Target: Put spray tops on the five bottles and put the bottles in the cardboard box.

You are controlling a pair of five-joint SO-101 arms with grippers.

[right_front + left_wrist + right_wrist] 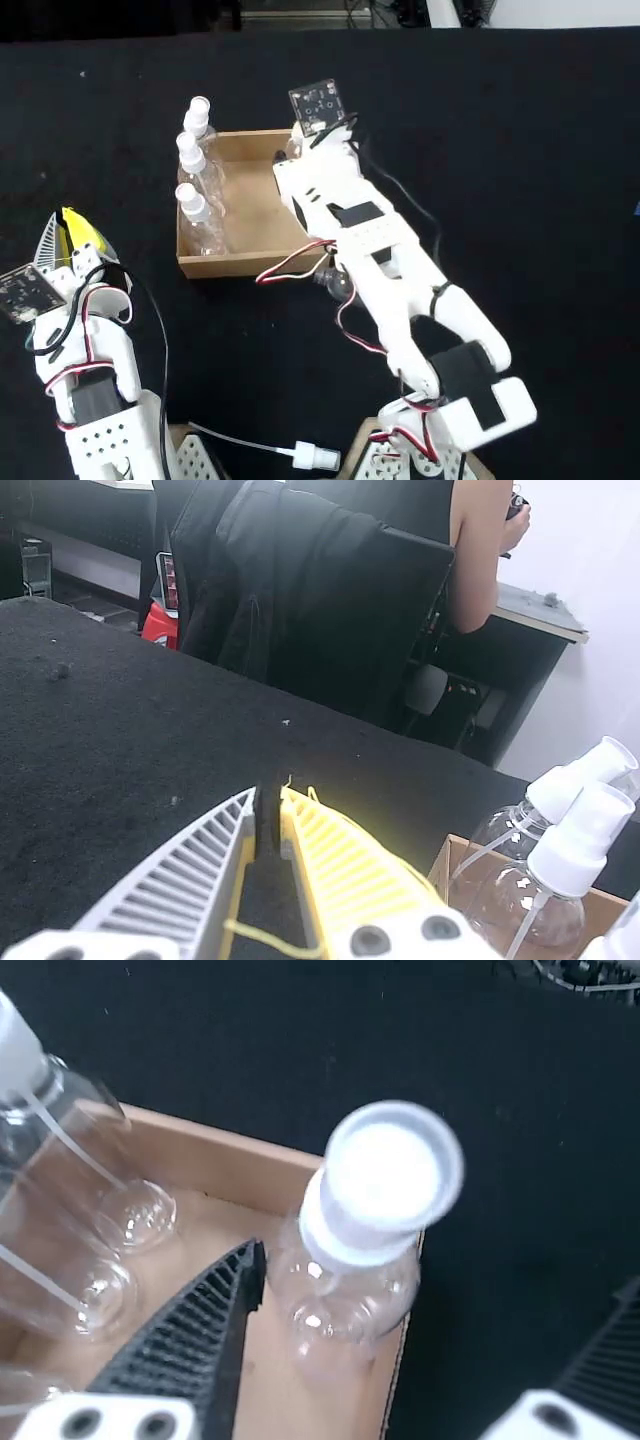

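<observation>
The cardboard box (250, 262) sits mid-table. Three clear bottles (200, 195) with white spray tops stand in a row along one side of it; two of them show at the edge of the left wrist view (560, 855). A further capped bottle (375, 1210) stands upright in a far corner of the box, between the wide-apart fingers of my right gripper (445, 1270), which is open and not touching it. My left gripper (68, 228), with one white and one yellow finger, is shut on nothing (270, 798) above the black table, to the side of the box.
A loose white spray top (316, 458) with its long tube lies at the table's near edge between the two arm bases. My right arm (380, 260) stretches over the box's near right corner. Black cloth covers the table around the box.
</observation>
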